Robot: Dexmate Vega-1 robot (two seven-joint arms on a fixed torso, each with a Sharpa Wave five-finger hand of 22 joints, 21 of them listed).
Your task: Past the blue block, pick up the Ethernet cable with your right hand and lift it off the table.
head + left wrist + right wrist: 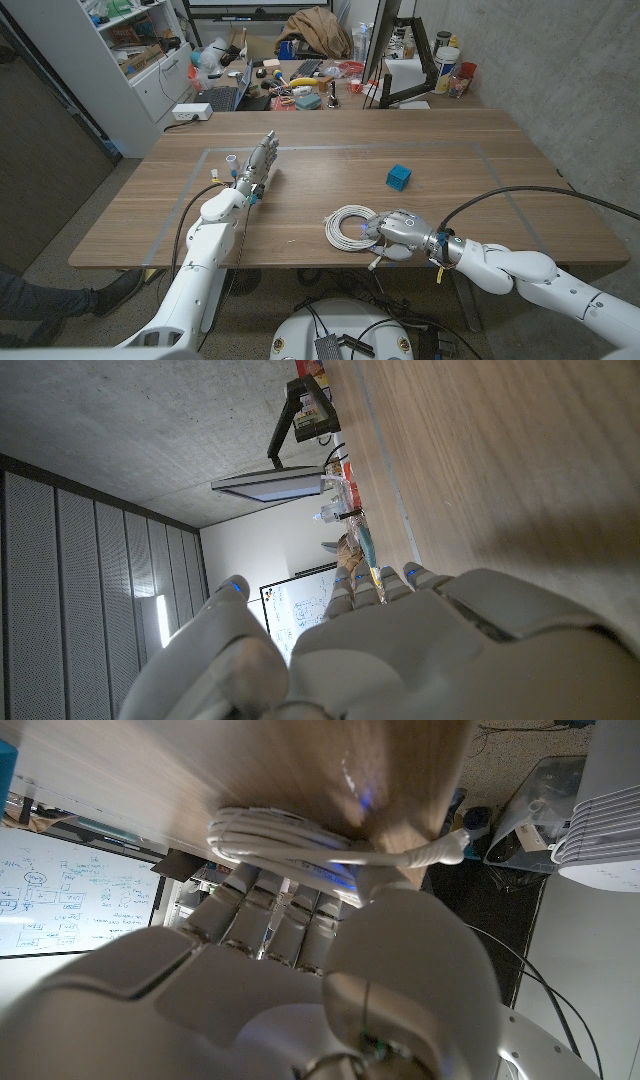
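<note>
Head view shows the Ethernet cable, a white coil, lying on the wooden bench near its front edge, toward the robot's right. The right hand sits at the coil's right side, its fingers reaching over the loops there, with a blue-violet light glowing where hand meets cable. From this view the coil looks flat on the bench. The right wrist view brings the cable close: a bundle of white strands runs across just beyond the fingers of the right hand, and the thumb presses against the bundle from the other side, so the hand has closed around that part of the coil. A loose end with its plug sticks out past the thumb, over the bench edge.

Beyond the coil and slightly to the right, the blue block stands alone on the bench, well apart from the cable and the hand.

Far over on the other side, the left hand is held above the bench with fingers stretched straight and close together, pointing toward the far edge, holding nothing. In the left wrist view, the palm side of the left hand shows beside bare wood.

A line of pale tape marks a rectangle on the benchtop. Behind the bench, a cluttered desk carries boxes, bottles and cloth.
</note>
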